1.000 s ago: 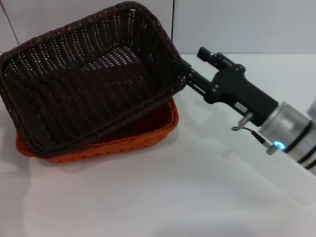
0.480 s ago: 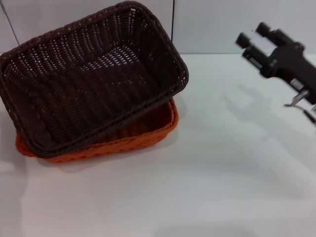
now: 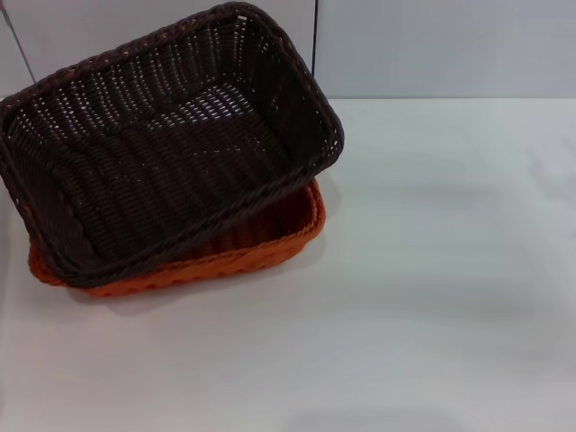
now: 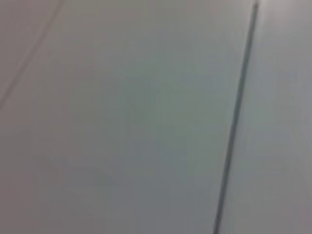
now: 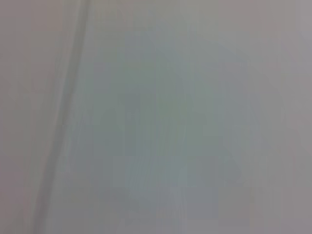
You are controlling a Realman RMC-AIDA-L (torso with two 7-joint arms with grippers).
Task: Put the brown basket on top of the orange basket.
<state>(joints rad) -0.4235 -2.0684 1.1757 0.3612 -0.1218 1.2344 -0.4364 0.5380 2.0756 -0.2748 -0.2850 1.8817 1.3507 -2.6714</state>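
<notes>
The brown basket (image 3: 171, 144) sits askew in the orange basket (image 3: 270, 238)

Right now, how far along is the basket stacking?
It looks done: the brown basket sits on the orange basket, tilted and askew, so the orange rim shows along one side. Nothing is in hand; neither hand is in view. At most, straightening the brown basket may remain.

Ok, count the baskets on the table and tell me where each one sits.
2. The brown basket sits tilted on top of the orange basket, which rests on the white table beneath it. Neither gripper is in view.
</notes>
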